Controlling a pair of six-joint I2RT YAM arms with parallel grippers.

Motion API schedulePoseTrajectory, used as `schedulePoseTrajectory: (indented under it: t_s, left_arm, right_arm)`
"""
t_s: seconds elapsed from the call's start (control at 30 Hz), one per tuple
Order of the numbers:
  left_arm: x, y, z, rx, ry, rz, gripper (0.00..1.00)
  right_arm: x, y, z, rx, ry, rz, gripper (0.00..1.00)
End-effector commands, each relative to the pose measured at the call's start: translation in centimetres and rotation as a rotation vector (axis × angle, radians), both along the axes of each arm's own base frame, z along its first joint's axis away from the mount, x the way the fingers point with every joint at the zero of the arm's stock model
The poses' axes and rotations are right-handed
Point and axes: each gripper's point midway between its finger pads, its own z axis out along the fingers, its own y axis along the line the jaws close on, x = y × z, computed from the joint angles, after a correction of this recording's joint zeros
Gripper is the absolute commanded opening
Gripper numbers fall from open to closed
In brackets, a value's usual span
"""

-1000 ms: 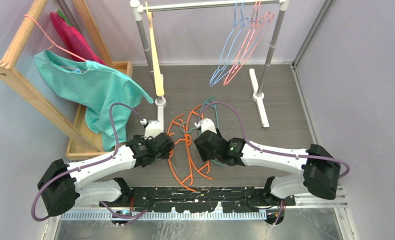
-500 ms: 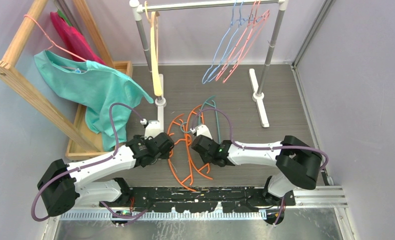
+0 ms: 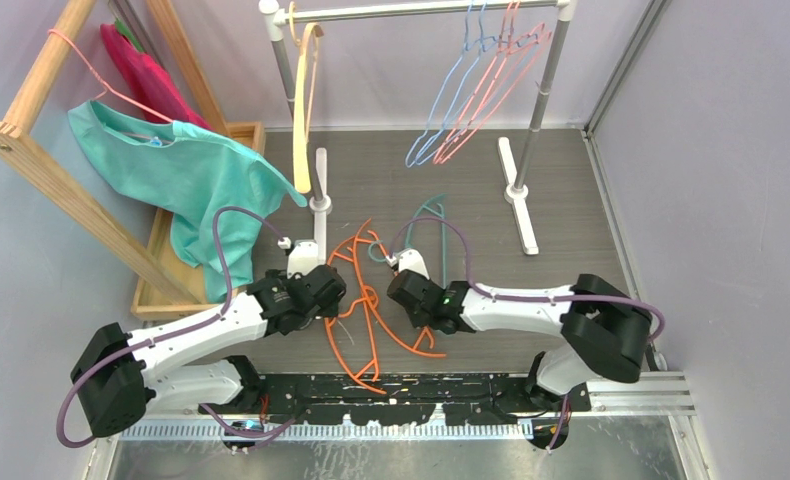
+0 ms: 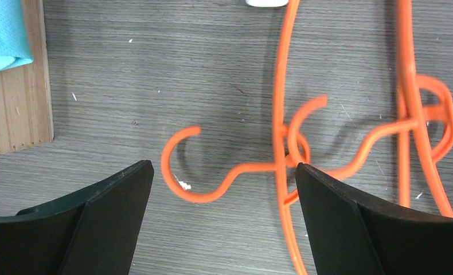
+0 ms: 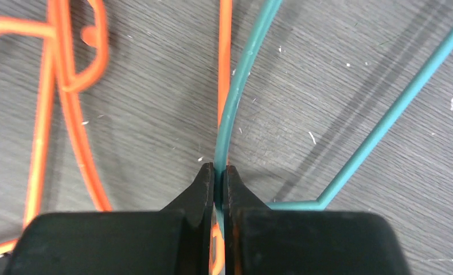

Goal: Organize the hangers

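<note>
Several orange plastic hangers (image 3: 369, 318) lie tangled on the grey table between my two arms. A teal hanger (image 3: 429, 207) lies partly over them. My right gripper (image 3: 403, 290) is low on the table, and its jaws (image 5: 219, 172) are shut on one thin arm of the teal hanger (image 5: 242, 74), with an orange strand (image 5: 225, 63) right beside it. My left gripper (image 3: 339, 298) is open; in the left wrist view its fingertips (image 4: 223, 166) straddle an orange hook (image 4: 181, 172) without touching it. A tan-yellow hanger (image 3: 301, 120), light-blue wire hangers (image 3: 439, 105) and pink wire hangers (image 3: 486, 90) hang on the rail (image 3: 421, 10).
A pink wire hanger carrying a teal shirt (image 3: 186, 170) hangs on the slanted wooden frame (image 3: 31, 150) at left, above a wooden tray (image 3: 156, 290). The rack's white feet (image 3: 519, 195) and left post (image 3: 319, 205) stand on the table. Grey walls close both sides.
My right gripper has moved down and shut on the teal hanger. The floor hangers shifted with it. The hangers on the rail are swinging. My left arm barely moved.
</note>
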Motion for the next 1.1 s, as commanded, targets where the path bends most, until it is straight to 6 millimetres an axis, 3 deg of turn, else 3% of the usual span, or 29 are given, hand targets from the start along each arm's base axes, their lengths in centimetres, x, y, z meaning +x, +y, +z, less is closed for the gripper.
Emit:
schedulePoseTrajectory:
  t_s: [0.0,0.2,0.37,0.67,0.87,1.07]
  left_arm:
    - [0.5,-0.1,0.9,-0.024,-0.042,0.012,0.98]
    - [0.7,-0.2,0.9,-0.023,-0.043,0.01,0.98]
    - [0.6,-0.2,0.6,-0.028,-0.04,0.008,0.98]
    - [0.5,-0.2,1.1,-0.049,-0.056,0.005,0.98]
    - [0.4,-0.1,1.2,-0.062,-0.062,0.003,0.98]
    - [0.2,0.0,0.8,-0.072,-0.062,0.005,0.98]
  right_arm:
    - [0.7,3.0,7.8,0.214,-0.07,0.024,0.01]
    - [0.6,3.7,15.6,0.403,-0.127,0.009,0.01]
    - [-0.4,5.7,22.2,0.635,-0.127,0.05,0.01]
    - [-3.3,9.3,30.1,0.864,-0.064,0.267,0.01]
    - [-1.1,8.3,37.5,1.023,-0.255,0.183,0.01]
    - [0.2,8.7,43.0,1.23,-0.377,0.176,0.01]
